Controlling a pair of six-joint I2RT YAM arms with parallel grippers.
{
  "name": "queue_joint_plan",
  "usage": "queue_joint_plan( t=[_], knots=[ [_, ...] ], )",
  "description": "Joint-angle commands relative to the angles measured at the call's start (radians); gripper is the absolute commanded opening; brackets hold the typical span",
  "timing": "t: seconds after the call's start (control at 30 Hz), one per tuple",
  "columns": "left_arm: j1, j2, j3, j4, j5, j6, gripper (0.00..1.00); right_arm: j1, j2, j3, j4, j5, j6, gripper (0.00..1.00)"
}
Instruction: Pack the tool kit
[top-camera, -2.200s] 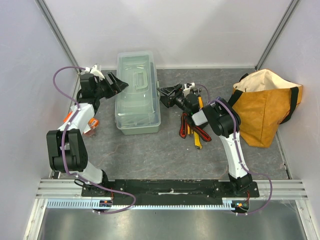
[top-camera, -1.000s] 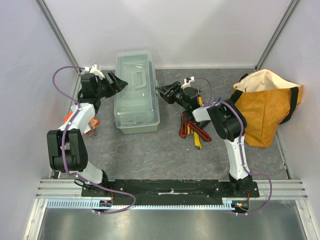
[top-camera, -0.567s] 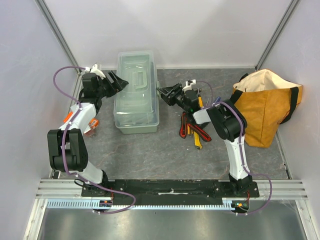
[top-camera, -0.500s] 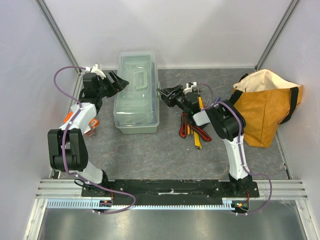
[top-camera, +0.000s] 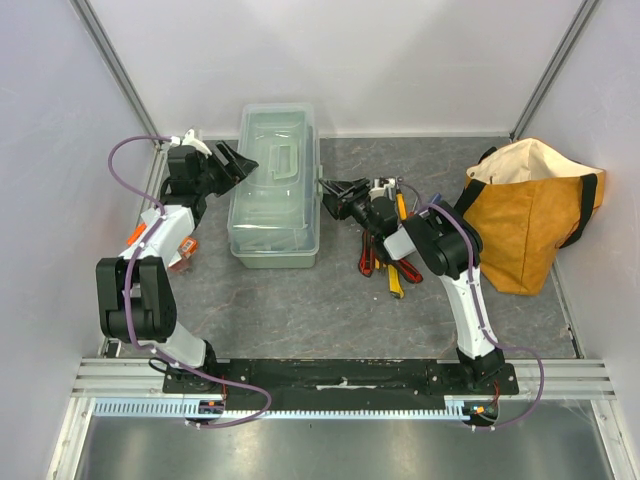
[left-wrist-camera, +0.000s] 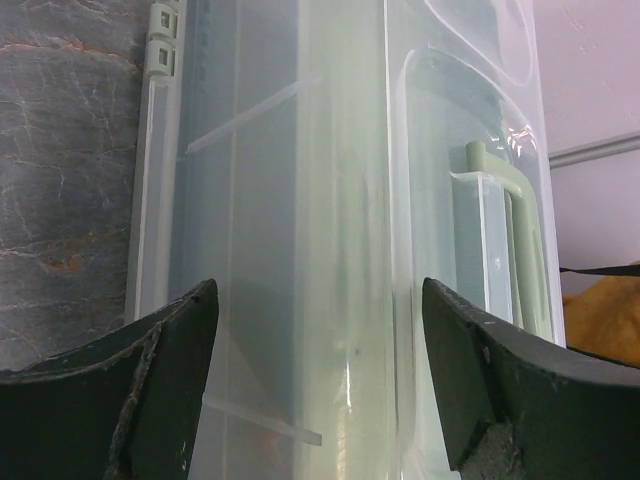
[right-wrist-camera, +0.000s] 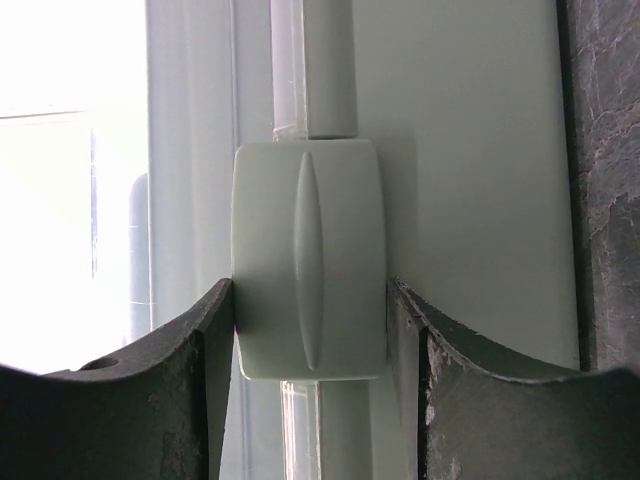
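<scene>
Though the lid (left-wrist-camera: 300, 200) blurs toolbox (top-camera: 272, 252) contents, right gripper (top-camera: 333, 190) clamps latch (right-wrist-camera: 308, 260), left gripper (top-camera: 242, 162) gapes.

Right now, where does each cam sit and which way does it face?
Top external: above and behind, looking down on the pale green plastic toolbox, red-yellow hand tools and tan fabric bag; both arms show.
Left wrist: beside the toolbox's translucent lid, facing its handle; left fingers show.
Right wrist: beside the toolbox, facing its pale green plastic latch; right fingers pinch it.
Shared: all three see the toolbox.
</scene>
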Motion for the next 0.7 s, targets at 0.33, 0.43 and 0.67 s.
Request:
queue_joint_plan(
  t=[0.33, 0.43, 0.67],
  knots=[
    [-0.063, 0.107, -0.052, -0.335, 0.046, -0.08, 0.81, 0.026, -0.075, -0.162, 0.468, -0.003, 0.166, 0.51],
    [-0.063, 0.112, -0.052, -0.337, 0.046, -0.08, 0.8, 0.021, -0.094, -0.167, 0.467, 0.001, 0.154, 0.5],
    [-0.065, 0.121, -0.052, -0.337, 0.052, -0.082, 0.8, 0.017, -0.216, -0.127, 0.185, -0.107, -0.013, 0.44]
  ],
)
